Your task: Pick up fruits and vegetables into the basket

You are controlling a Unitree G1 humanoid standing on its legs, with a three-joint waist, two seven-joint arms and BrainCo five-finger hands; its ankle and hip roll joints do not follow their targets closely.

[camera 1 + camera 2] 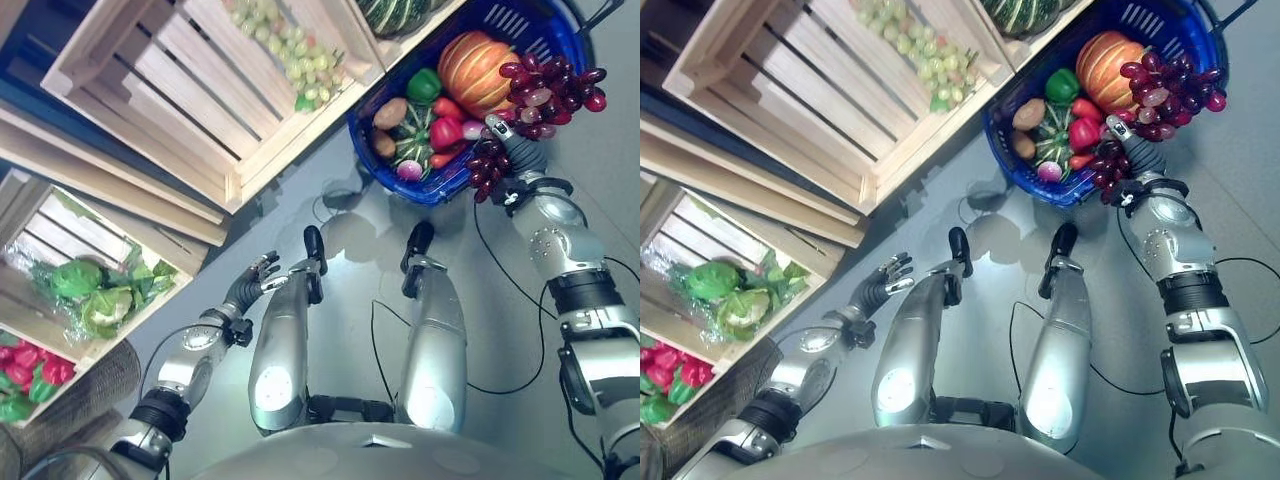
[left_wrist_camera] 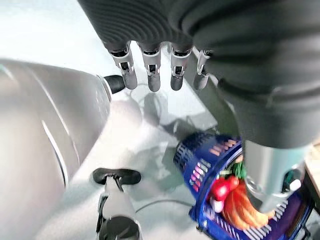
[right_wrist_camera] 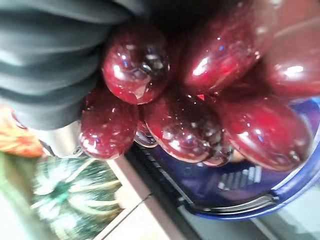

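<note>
Crates: the big wooden crate (image 1: 190, 90) sat at the upper left with pale green grapes (image 1: 285, 45) along its far side; a lower crate (image 1: 60, 270) held cabbages (image 1: 95, 295) in a clear wrap, with red peppers (image 1: 35, 365) in the next compartment.
Basket: the blue basket (image 1: 545, 30) stood on the floor at the upper right, just beside the big crate.
Basket load: an orange pumpkin (image 1: 470, 65) lay inside, with a green pepper (image 1: 424, 84), a red pepper (image 1: 446, 130), a brown potato (image 1: 390, 112) and a striped green squash (image 1: 412, 145) packed near it.
Red grapes: and there it was, the red grape bunch (image 1: 545, 90) hung over the basket's near rim, partly above the pumpkin, off the floor.
Right hand: the right hand (image 1: 510, 140) was at the basket's rim with the bunch in its grip; its wrist view showed the glossy grapes (image 3: 190, 115) pressed right against it.
Left hand: the left hand (image 1: 255, 275) hung low over the floor, well apart from the basket, fingers (image 2: 152, 75) straight and holding nothing.
</note>
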